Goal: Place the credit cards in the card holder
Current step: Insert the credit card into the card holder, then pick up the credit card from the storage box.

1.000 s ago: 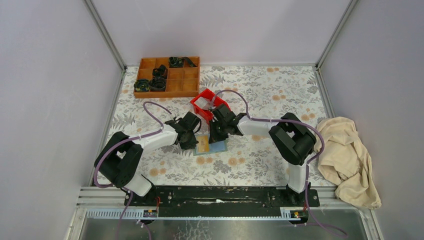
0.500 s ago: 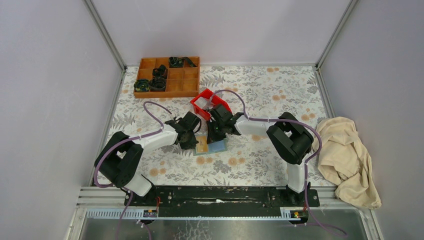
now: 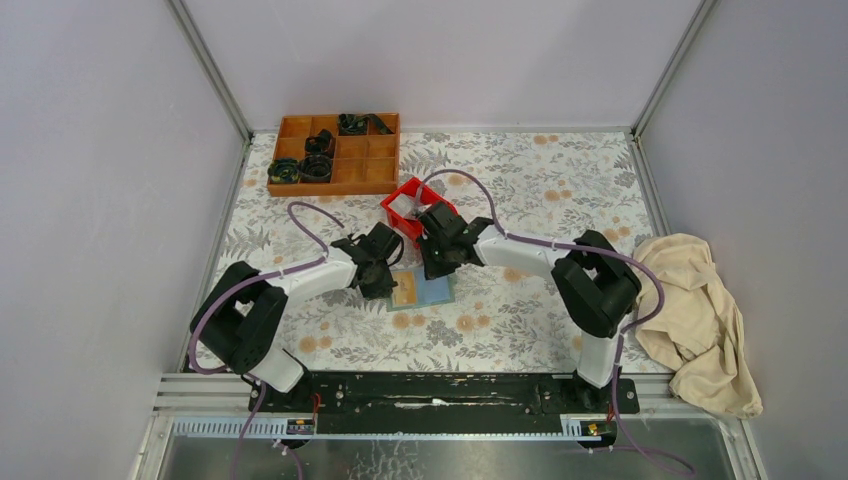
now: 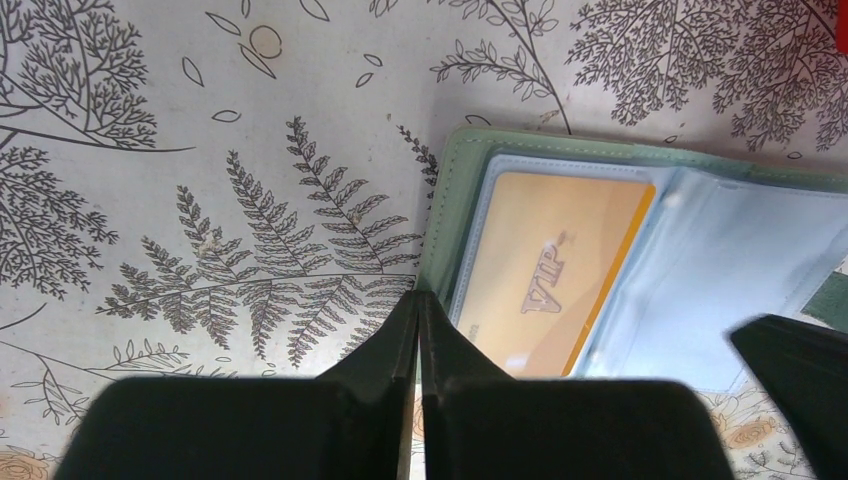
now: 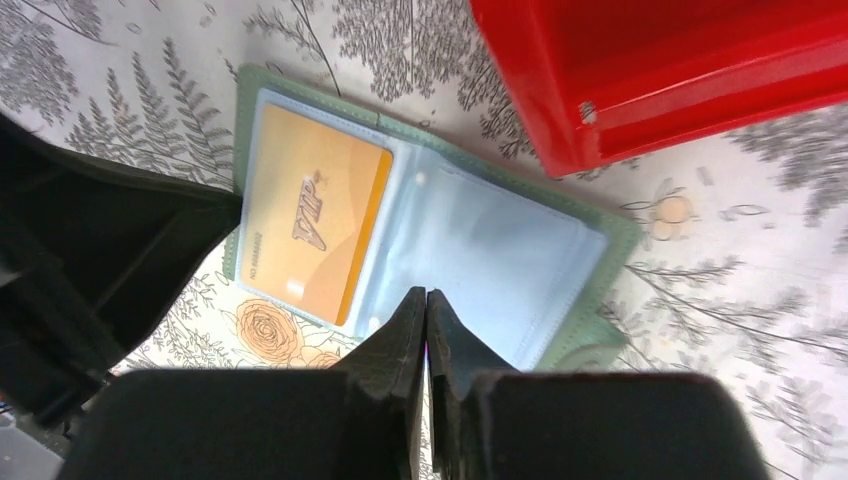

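Note:
The card holder (image 3: 432,292) lies open and flat on the table, a sage-green wallet with pale inner pockets. The yellow-tan credit card (image 3: 405,289) sits in its left pocket, marked VIP in the left wrist view (image 4: 545,265) and the right wrist view (image 5: 310,225). The right pocket (image 5: 490,270) looks empty. My left gripper (image 4: 418,296) is shut and empty, its tip at the holder's left edge (image 4: 445,200). My right gripper (image 5: 427,292) is shut and empty over the holder's near middle edge. The dark grey card is not in view. Something whitish (image 3: 402,206) shows inside the red bin.
The red plastic bin (image 3: 430,195) stands just behind the holder, close to my right gripper (image 3: 430,272); its corner fills the right wrist view's top (image 5: 680,70). A brown wooden compartment tray (image 3: 380,172) with black parts is at the back left. A beige cloth (image 3: 695,310) lies at the right.
My right gripper has drawn back a little toward the red bin and its elbow has swung right, so more of the holder shows. The left arm has not moved.

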Robot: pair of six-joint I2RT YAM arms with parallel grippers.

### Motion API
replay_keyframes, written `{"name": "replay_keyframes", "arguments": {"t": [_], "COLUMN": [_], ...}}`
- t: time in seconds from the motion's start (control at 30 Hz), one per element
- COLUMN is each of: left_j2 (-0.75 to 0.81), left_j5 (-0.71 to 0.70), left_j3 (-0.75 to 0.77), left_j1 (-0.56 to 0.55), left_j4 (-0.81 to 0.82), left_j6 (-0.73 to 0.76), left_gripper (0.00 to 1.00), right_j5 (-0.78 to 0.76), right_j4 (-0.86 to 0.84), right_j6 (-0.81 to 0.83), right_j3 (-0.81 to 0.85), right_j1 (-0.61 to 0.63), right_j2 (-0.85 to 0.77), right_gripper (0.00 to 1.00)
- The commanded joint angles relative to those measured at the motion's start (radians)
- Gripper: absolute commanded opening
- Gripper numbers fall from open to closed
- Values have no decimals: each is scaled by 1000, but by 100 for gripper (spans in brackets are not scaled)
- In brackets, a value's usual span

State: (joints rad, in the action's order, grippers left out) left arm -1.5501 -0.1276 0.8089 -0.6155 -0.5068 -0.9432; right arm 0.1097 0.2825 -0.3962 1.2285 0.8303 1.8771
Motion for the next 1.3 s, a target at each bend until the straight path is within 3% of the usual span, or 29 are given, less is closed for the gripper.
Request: {"name": "replay_keyframes", "arguments": {"t": [0.0,0.17,0.33,0.43,0.63,0.73,0.9,1.27], "left_j2": [-54,-19,40,68,138,152,175,235], "left_j5": [-43,-69,-120,-151,-206,-214,-195,-142], "left_j3": [-10,29,65,85,96,94,64,35], "left_j1": [-3,-3,-2,2,21,39,46,89], "left_j4": [-27,-14,-4,-7,-18,-30,-6,99], "left_j6": [10,11,30,49,76,86,87,125], "left_gripper": [7,14,31,39,51,55,62,62], "right_j5": [-136,-300,-551,-490,-244,-203,-97,11], "right_j4": [93,42,-128,-94,3,28,86,83], "right_j6": [118,207,231,250,268,293,326,318], "right_j3": [107,136,117,185,346,411,539,686], "right_j1": [8,8,4,-28,-89,-95,-112,-156], "right_j2": [-121,-208,-249,-205,-86,-33,76,254], "right_gripper": [9,10,0,1,71,83,82,74]}}
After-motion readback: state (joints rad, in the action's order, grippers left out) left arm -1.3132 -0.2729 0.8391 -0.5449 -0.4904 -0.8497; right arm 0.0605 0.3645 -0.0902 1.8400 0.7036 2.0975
